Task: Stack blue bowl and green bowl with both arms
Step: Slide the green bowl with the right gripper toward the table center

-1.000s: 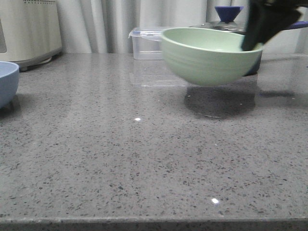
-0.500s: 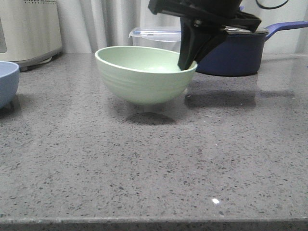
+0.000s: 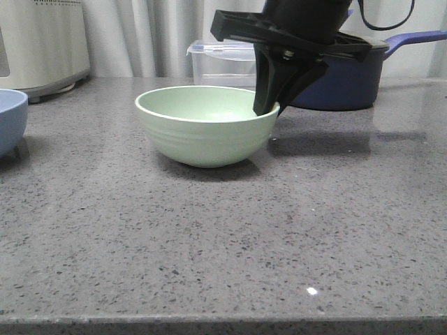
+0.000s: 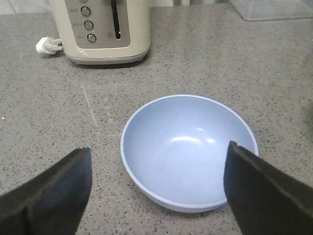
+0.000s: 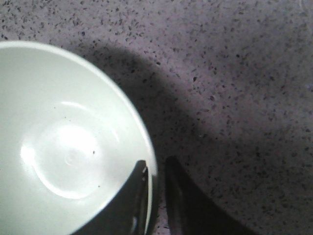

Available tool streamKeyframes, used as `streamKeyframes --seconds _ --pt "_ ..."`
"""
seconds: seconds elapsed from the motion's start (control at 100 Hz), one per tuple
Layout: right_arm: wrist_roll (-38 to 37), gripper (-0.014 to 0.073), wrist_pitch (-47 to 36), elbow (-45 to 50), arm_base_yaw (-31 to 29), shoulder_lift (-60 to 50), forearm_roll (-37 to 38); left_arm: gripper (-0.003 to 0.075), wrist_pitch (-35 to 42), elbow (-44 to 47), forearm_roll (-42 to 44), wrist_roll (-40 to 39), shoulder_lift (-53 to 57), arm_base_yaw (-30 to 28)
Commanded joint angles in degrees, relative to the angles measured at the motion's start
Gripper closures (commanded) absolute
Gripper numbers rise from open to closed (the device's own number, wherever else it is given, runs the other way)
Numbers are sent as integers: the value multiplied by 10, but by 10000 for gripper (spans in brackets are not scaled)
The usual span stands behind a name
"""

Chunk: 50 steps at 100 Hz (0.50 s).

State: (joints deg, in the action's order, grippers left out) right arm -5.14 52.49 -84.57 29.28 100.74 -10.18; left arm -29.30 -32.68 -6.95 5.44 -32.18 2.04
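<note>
The green bowl (image 3: 206, 132) sits upright on the grey counter at the middle. My right gripper (image 3: 267, 108) comes down from above onto its right rim. In the right wrist view the gripper (image 5: 156, 171) has one finger inside the green bowl (image 5: 63, 137) and one outside, opening to let go of the rim. The blue bowl (image 3: 10, 118) stands at the far left edge, cut off by the frame. In the left wrist view my left gripper (image 4: 159, 149) is open and empty above the blue bowl (image 4: 188, 147), with its fingers (image 4: 58, 191) spread to either side.
A cream toaster (image 3: 42, 42) stands at the back left, behind the blue bowl (image 4: 100, 29). A clear lidded box (image 3: 220, 63) and a navy saucepan (image 3: 342, 80) stand at the back, behind the green bowl.
My right gripper has carried the green bowl from the right, up in the air, leftward and down onto the counter at the middle. The blue bowl has not moved.
</note>
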Motion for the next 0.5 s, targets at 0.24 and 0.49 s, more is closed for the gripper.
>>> streamKeyframes --seconds 0.24,0.49 --pt "7 453 -16 -20 0 -27 -5 175 36 -21 -7 -2 -4 -1" --pt "7 344 -16 -20 0 -27 -5 175 36 -21 -7 -2 -4 -1"
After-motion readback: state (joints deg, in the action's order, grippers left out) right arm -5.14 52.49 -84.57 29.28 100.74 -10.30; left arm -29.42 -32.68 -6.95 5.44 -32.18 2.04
